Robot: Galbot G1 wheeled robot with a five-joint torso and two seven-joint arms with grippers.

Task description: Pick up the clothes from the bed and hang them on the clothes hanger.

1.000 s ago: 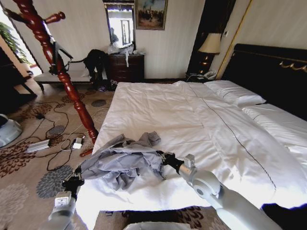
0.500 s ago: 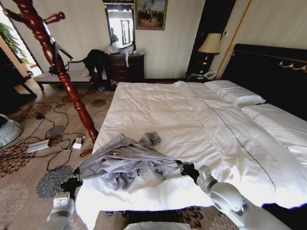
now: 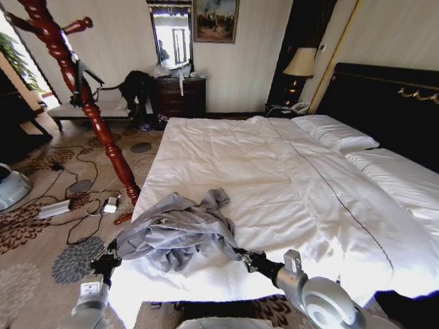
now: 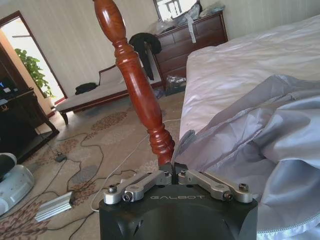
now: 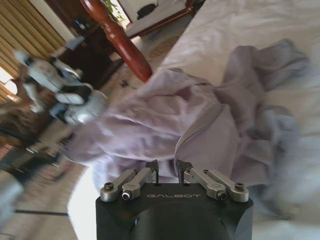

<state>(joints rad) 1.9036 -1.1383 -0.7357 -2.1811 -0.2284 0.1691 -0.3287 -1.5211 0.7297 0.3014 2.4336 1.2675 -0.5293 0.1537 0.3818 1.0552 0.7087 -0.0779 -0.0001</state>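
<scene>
The shirt (image 3: 177, 232), thin grey-blue cloth, lies crumpled on the near corner of the bed (image 3: 274, 171), one edge spilling toward the floor side. It looks light and limp, likely to sag and slide unless gathered at the collar or a hem. The left gripper (image 3: 105, 261), low beside the bed's corner, has its fingers pinched on a fold of the shirt. The right gripper (image 3: 248, 259) reaches in from the foot of the bed, arm stretched low over the duvet, fingers opening at another edge of the fabric. A wooden coat stand (image 3: 82, 89) leans nearby.
</scene>
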